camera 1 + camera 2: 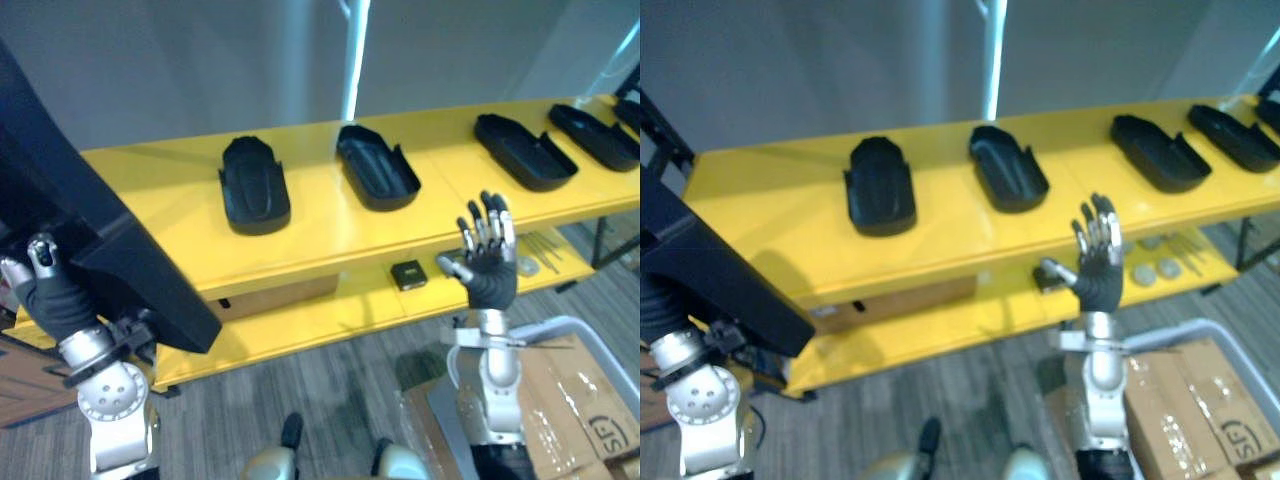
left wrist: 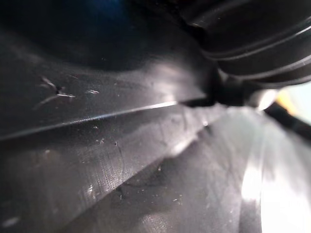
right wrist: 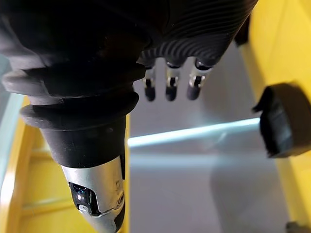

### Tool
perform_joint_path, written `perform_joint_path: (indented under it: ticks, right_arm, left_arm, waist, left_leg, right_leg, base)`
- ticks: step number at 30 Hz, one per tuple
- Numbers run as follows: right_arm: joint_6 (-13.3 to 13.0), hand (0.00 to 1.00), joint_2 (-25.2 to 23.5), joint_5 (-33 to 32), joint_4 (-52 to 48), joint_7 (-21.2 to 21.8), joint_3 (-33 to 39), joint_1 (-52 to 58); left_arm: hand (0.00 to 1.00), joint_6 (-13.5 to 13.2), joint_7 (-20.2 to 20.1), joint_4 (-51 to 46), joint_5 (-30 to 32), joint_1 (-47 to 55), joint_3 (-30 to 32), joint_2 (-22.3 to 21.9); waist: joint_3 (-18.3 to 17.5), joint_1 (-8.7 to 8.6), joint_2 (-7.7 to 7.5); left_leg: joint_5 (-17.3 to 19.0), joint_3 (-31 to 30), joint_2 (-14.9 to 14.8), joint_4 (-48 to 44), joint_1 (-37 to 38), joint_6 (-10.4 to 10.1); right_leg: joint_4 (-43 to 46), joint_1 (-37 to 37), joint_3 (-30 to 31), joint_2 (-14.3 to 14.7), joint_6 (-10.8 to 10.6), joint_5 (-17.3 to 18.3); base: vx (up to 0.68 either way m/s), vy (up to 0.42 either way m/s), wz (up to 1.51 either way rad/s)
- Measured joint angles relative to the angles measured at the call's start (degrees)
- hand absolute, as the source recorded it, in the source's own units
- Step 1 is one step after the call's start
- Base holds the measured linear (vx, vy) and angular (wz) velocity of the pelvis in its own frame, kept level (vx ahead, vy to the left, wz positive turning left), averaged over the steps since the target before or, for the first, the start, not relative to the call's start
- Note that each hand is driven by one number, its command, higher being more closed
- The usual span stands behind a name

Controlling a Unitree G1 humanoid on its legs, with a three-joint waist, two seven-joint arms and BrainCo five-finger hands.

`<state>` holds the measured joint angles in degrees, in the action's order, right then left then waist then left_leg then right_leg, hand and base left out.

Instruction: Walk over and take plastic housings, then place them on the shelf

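Observation:
A large black plastic housing (image 1: 110, 250) hangs tilted at the left, and my left hand (image 1: 52, 292) grips its lower edge with the thumb on the near side. From close up, the left wrist view has the housing's scratched black surface (image 2: 121, 145). Several more black housings lie on the yellow shelf's top (image 1: 330, 240): one (image 1: 255, 185) left of centre, one (image 1: 377, 167) in the middle, others (image 1: 525, 150) to the right. My right hand (image 1: 488, 255) is raised before the shelf's front edge, open and holding nothing; its straight fingers (image 3: 170, 87) point past the shelf.
The lower yellow shelf (image 1: 300, 325) carries a small black box (image 1: 408, 274), round discs (image 1: 1150, 270) and a brown carton (image 1: 270, 297). Cardboard boxes (image 1: 575, 400) lie at the lower right, inside a grey bin (image 1: 590, 335).

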<state>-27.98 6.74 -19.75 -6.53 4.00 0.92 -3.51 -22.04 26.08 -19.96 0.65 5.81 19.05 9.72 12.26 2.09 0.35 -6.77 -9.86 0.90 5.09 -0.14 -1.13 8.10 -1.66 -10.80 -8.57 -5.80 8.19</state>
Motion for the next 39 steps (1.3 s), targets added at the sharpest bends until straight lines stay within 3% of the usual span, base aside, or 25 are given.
perform_joint_path:
  ticks: [2,4,6,8,10,13,16,18,23,27,29,31,33,36,39]
  right_arm:
    - [-0.5,0.0,0.6,-1.4,0.0,2.1,-2.5,-4.1]
    - [-0.4,0.0,0.7,-2.6,-0.6,4.3,-6.0,-7.2]
    - [-0.2,0.0,1.1,-2.6,-2.7,6.0,-10.2,-8.6]
    - [0.4,0.0,0.9,-1.2,-3.5,5.7,-12.2,-8.7]
    - [1.5,0.0,0.7,5.7,-3.5,2.3,-13.6,-8.9]
    - [2.7,0.0,0.4,14.1,-3.2,-5.6,-13.1,-10.4]
    - [3.6,0.0,0.7,16.3,-3.3,-12.1,-7.2,-10.0]
    - [4.2,0.0,1.6,16.3,-4.5,-15.5,-1.9,-7.2]
    - [4.3,0.0,4.8,16.1,-6.6,-18.9,11.1,3.5]
    - [4.3,0.0,5.2,16.0,-6.5,-21.6,18.3,11.6]
    - [4.2,0.0,5.3,16.0,-4.7,-23.3,21.7,14.0]
    - [4.2,0.0,5.6,16.0,0.2,-25.1,23.9,15.3]
    - [4.4,0.0,6.9,14.9,8.1,-25.3,24.5,16.5]
    - [4.8,0.0,6.9,15.0,16.1,-25.1,22.9,17.4]
    - [6.1,0.0,6.9,14.9,24.9,-23.3,21.8,18.8]
  left_arm:
    - [1.0,0.0,0.3,-0.1,0.0,1.5,0.5,-0.8]
    - [1.0,0.5,0.5,-0.2,0.6,2.0,0.2,-2.8]
    - [1.0,1.3,0.4,-0.3,2.2,1.9,-1.0,-4.3]
    - [1.0,1.7,-0.4,-0.6,2.2,2.0,-2.3,-4.5]
    - [1.0,2.4,-0.9,-1.9,3.3,2.1,-1.9,-4.4]
    - [1.0,4.8,-0.8,-2.1,6.1,3.4,-0.3,-3.0]
    - [1.0,6.3,-1.2,-1.0,9.0,4.0,5.2,0.4]
    - [1.0,7.6,-1.4,0.7,9.4,4.2,8.7,2.6]
    - [1.0,10.4,-1.9,12.0,9.4,3.6,16.1,8.9]
    - [1.0,14.6,-3.9,25.2,9.5,1.6,16.2,14.6]
    - [1.0,16.3,-5.0,31.8,9.7,-1.0,16.1,18.3]
    - [1.0,18.9,-6.2,38.8,9.3,-4.5,14.3,23.0]
    - [1.0,22.1,-8.7,47.2,9.1,-9.4,8.8,28.8]
    - [1.0,24.9,-11.7,52.2,9.0,-13.6,4.0,32.2]
    - [1.0,27.3,-14.6,55.7,8.9,-18.4,-0.8,34.5]
  waist:
    - [-1.5,1.34,1.14]
    - [-3.2,1.89,2.69]
    - [-3.9,1.8,3.78]
    - [-4.5,2.08,4.37]
    - [-5.4,4.09,2.39]
    - [-6.8,5.01,-0.31]
    - [-7.5,4.96,-1.48]
    - [-7.4,4.88,-1.3]
    - [-7.5,2.13,-0.09]
    - [-8.5,-1.6,1.82]
    - [-8.6,-2.84,2.05]
    - [-8.6,-3.39,1.94]
    - [-8.6,-4.51,1.93]
    - [-8.5,-4.7,1.97]
    - [-8.2,-5.97,2.22]
  left_leg:
    - [0.6,0.8,-1.3,0.0,-0.4,-1.2]
    - [0.9,1.0,-2.5,0.0,-1.8,-1.7]
    - [0.0,7.1,-4.3,-0.3,-2.4,-1.9]
    - [-0.8,9.3,-4.1,-0.3,-2.5,-2.4]
    - [-1.0,8.4,-2.7,-0.3,-2.2,-2.1]
    - [-1.0,6.7,-1.1,-0.3,-1.8,-2.1]
    - [-1.0,7.5,-1.1,-0.3,-1.5,-2.1]
    - [-0.9,9.7,-1.2,-0.3,-0.8,-1.9]
    - [0.4,16.0,-1.4,0.1,-0.4,-0.7]
    - [0.3,20.4,-2.4,0.1,0.2,-0.8]
    - [0.2,21.7,-3.0,0.1,0.1,-1.0]
    - [0.1,22.8,-3.7,0.1,0.1,-1.1]
    - [0.1,23.5,-4.1,0.1,-0.1,-1.2]
    - [-0.1,24.9,-4.3,0.1,-0.2,-1.4]
    - [-0.1,24.9,-4.2,0.1,-1.2,-1.4]
  right_leg:
    - [-3.0,-1.0,-2.0,0.4,-0.3,-5.2]
    - [-4.4,-2.1,-4.9,1.6,0.1,-5.9]
    - [-4.9,-4.7,-11.0,1.9,0.7,-5.5]
    - [-4.5,-6.9,-15.1,1.8,0.6,-4.9]
    - [-3.2,-8.2,-17.7,0.7,0.5,-3.2]
    - [-1.3,-9.7,-18.9,-0.5,1.1,-1.4]
    - [-0.7,-9.9,-18.4,-0.5,1.6,-1.1]
    - [-0.8,-10.1,-16.7,-0.7,1.8,-1.0]
    - [-2.2,-8.6,-12.0,-1.0,1.3,0.5]
    - [-2.6,-6.9,-8.5,-0.7,1.1,0.5]
    - [-2.6,-6.0,-7.2,-0.3,1.1,0.0]
    - [-2.6,-5.2,-5.8,-0.1,1.0,-0.3]
    - [-2.3,-4.4,-4.6,0.2,1.1,-0.5]
    - [-1.5,-3.5,-3.0,0.4,0.9,-0.6]
    - [-0.8,-2.3,-3.0,0.5,0.6,-0.9]
  base:
    - [0.17,-0.189,0.24]
    - [0.18,-0.171,0.53]
    - [0.22,-0.131,1.13]
    - [0.19,-0.046,1.24]
    - [0.15,-0.009,0.96]
    - [0.12,-0.022,0.62]
    - [0.0,-0.037,0.18]
    - [-0.07,-0.023,-0.28]
    - [-0.14,0.004,-0.54]
    - [-0.11,0.011,-0.44]
    - [-0.04,0.009,-0.38]
    - [-0.01,-0.001,-0.34]
    - [0.01,-0.017,-0.2]
    - [0.05,-0.005,-0.22]
    - [0.06,-0.003,0.0]
